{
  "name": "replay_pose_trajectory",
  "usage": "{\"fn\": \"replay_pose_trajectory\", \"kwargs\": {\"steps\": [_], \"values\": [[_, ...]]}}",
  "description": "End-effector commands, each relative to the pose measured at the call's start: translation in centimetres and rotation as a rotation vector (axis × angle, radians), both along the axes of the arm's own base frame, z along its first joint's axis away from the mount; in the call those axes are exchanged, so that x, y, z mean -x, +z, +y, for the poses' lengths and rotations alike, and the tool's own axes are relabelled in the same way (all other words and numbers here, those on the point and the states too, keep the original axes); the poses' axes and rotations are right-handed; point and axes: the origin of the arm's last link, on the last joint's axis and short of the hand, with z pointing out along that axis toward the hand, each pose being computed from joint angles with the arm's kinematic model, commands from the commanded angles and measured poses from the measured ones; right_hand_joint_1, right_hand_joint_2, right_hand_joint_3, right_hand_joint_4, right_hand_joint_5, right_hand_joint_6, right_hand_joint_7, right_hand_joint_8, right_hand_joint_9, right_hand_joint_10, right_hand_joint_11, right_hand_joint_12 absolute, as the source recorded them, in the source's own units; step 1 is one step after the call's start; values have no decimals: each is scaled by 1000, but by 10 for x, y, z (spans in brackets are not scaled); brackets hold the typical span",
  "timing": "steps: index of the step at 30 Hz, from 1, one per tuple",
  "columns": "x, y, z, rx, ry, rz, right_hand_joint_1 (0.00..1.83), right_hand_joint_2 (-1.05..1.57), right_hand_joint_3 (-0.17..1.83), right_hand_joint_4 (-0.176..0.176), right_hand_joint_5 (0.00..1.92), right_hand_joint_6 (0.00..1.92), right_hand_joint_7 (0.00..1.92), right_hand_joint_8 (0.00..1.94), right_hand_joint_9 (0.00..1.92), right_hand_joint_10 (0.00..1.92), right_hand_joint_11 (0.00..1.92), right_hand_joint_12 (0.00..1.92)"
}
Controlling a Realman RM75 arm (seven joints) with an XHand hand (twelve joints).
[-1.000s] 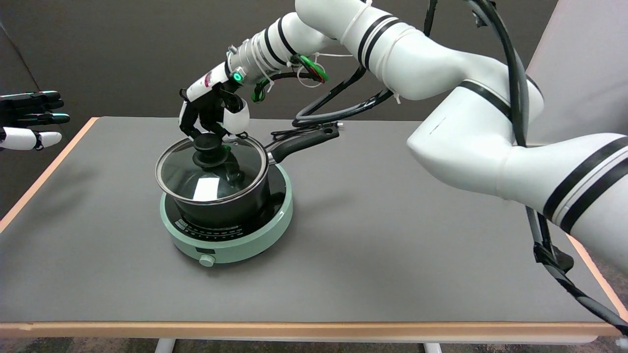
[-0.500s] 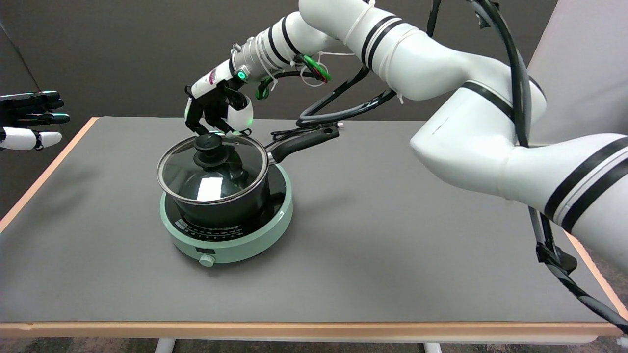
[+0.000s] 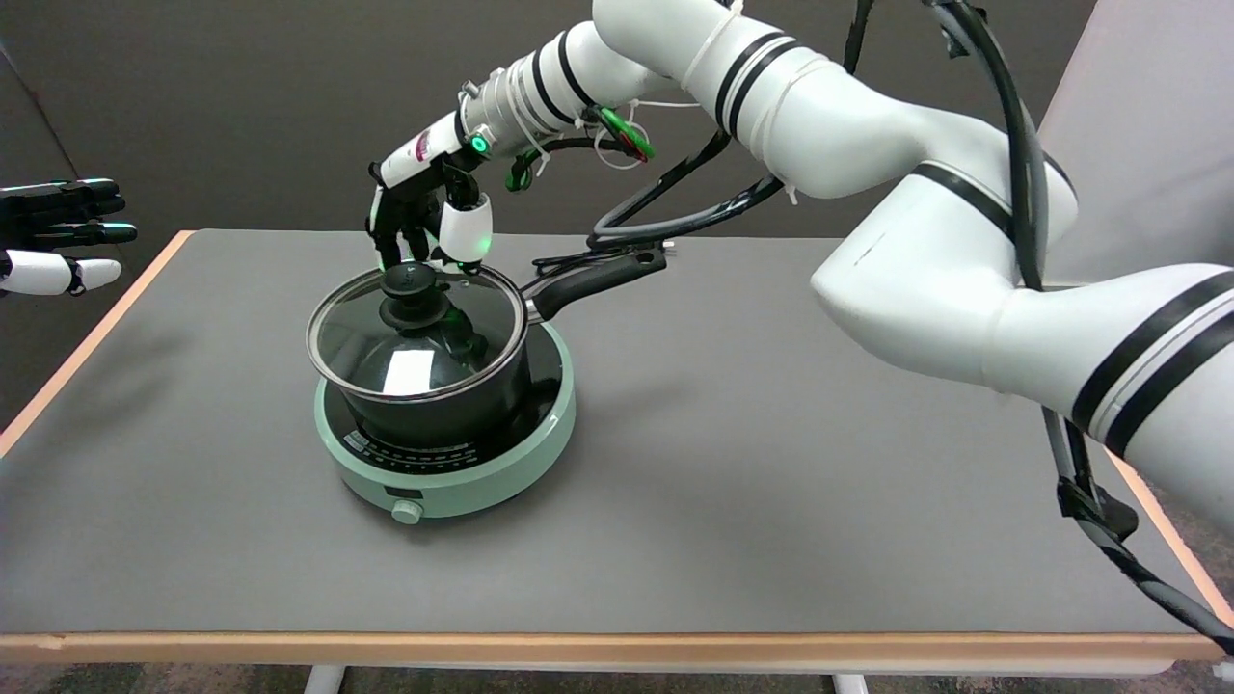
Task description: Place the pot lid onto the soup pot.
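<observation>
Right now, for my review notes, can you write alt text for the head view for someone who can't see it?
A glass pot lid sits on a black soup pot atop a round green cooktop on a grey table. The right robot hand hovers just above the lid's black knob, holding nothing. The pot's handle points toward the table's far side.

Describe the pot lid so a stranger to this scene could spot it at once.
On the grey table, left of centre, sits a round mint-green cooker carrying a black long-handled soup pot. The pot lid covers that pot, just below the right hand. It alone is clear glass, metal-rimmed, with a black knob.
</observation>
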Motion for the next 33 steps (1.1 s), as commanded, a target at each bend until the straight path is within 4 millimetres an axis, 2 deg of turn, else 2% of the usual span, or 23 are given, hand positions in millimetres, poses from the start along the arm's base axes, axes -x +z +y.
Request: {"fn": "replay_pose_trajectory", "kwargs": {"steps": [1,3,6,9,13,16,19,21,22,25,27,33], "values": [[-8,18,-10,53,80,15,1006,696,965,87,490,327,535,246,551,558,36,1216],[-9,23,-13,69,93,12,994,671,999,87,471,314,500,191,521,467,124,1017],[-12,31,-17,94,118,13,979,651,1016,91,462,311,476,177,509,407,184,893],[-25,42,-22,125,192,38,1011,652,959,99,488,273,469,197,536,343,208,869],[-49,63,-30,184,312,69,972,638,1020,115,491,325,515,179,532,397,267,821],[-62,79,-32,222,349,30,964,637,1021,130,505,336,533,181,549,397,294,801],[-70,84,-28,222,333,-38,941,631,1029,149,515,335,554,183,576,397,359,765],[-70,77,-21,178,289,-68,906,621,1032,142,507,309,552,184,584,398,384,771],[-69,71,-15,137,250,-90,938,599,1006,130,496,250,534,184,599,362,390,774],[-70,54,2,27,164,-146,842,557,1011,90,407,187,452,165,557,347,388,794],[-74,42,16,-62,112,-199,762,534,982,51,339,161,357,152,484,307,363,815],[-79,25,38,-193,41,-288,636,533,922,-10,258,140,250,145,381,265,295,889]]}}
